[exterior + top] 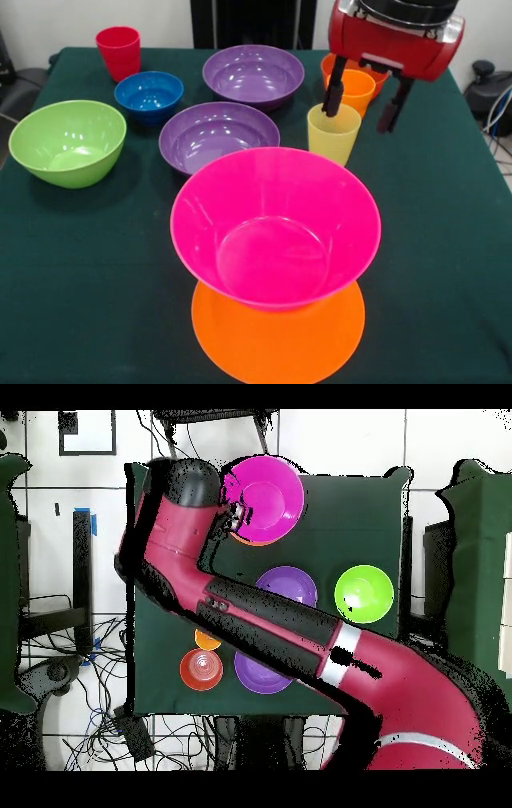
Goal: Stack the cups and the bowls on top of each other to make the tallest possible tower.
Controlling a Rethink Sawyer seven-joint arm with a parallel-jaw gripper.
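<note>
A dark green cloth (448,264) covers the rectangular table from edge to edge. In the overhead view the floor of large white tiles (440,439) surrounds the table, and loose black cables (110,714) lie tangled on it at about 7 o'clock from the table. A small strip of blue tape (93,519) sticks to the tiles at about 9 o'clock.

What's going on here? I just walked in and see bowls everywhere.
A red robot arm is building a tower of cups and bowls. So far the pink bowl sits on the upturned orange bowl. The gripper hangs open near the pink bowl, holding nothing. The purple bowls, green bowl, blue bowl and red cup stand loose on the table.
</note>
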